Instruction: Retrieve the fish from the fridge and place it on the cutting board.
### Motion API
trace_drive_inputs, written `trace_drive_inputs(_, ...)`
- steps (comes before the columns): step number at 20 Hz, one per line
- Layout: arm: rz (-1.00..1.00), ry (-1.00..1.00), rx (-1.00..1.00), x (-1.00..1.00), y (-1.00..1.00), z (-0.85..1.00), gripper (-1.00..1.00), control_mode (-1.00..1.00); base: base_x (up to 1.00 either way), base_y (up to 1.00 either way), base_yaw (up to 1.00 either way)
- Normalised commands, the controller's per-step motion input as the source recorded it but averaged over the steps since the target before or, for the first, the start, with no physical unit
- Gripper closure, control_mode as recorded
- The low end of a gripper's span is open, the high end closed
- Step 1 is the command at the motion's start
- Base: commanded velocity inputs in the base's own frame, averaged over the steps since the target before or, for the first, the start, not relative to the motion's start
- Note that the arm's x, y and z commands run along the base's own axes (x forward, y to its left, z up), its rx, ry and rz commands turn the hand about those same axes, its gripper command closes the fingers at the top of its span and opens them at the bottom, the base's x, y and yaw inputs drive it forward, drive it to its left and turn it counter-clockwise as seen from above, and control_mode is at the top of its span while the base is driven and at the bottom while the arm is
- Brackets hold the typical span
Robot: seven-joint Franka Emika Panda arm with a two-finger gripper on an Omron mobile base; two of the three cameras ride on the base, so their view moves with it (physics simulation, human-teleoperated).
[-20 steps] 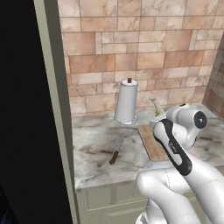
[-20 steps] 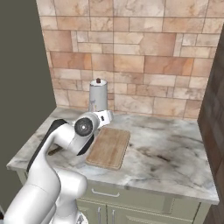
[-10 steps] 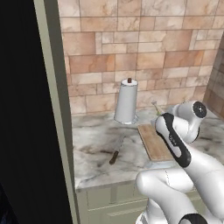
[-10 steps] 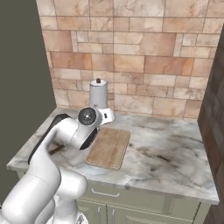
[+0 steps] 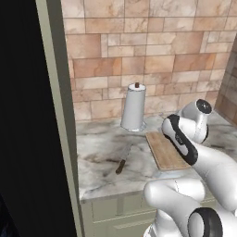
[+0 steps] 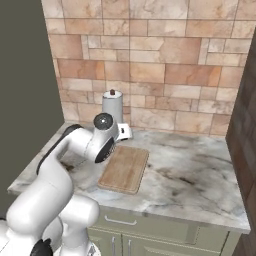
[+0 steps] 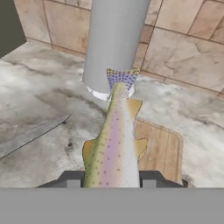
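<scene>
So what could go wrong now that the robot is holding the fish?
The fish sticks far out of the shut pincer, so it might slip and land on the counter short of the cutting board. Its tail points at the paper towel roll, which a forward swing might bump. The knife lies close to the board.

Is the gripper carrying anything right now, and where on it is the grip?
Yes: the gripper is shut on the fish, gripping its head end, so the tail points away toward the paper towel roll.
</scene>
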Motion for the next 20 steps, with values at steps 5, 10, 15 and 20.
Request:
trace_drive_inputs(5, 0.00, 0.05, 0.00, 0.14, -0.02, -0.37, 1.00, -1.00, 0.00, 0.00, 0.00)
trace_drive_inputs(10, 0.00, 0.04, 0.00, 0.13, -0.06, -0.32, 1.00, -1.00, 0.00, 0.00, 0.00)
trace_drive_inputs(15, 0.00, 0.12, 0.00, 0.13, -0.20, -0.16, 1.00, -1.00, 0.00, 0.00, 0.00)
trace_drive_inputs(20, -0.02, 0.19, 0.00, 0.08, -0.24, -0.13, 1.00, -1.00, 0.00, 0.00, 0.00)
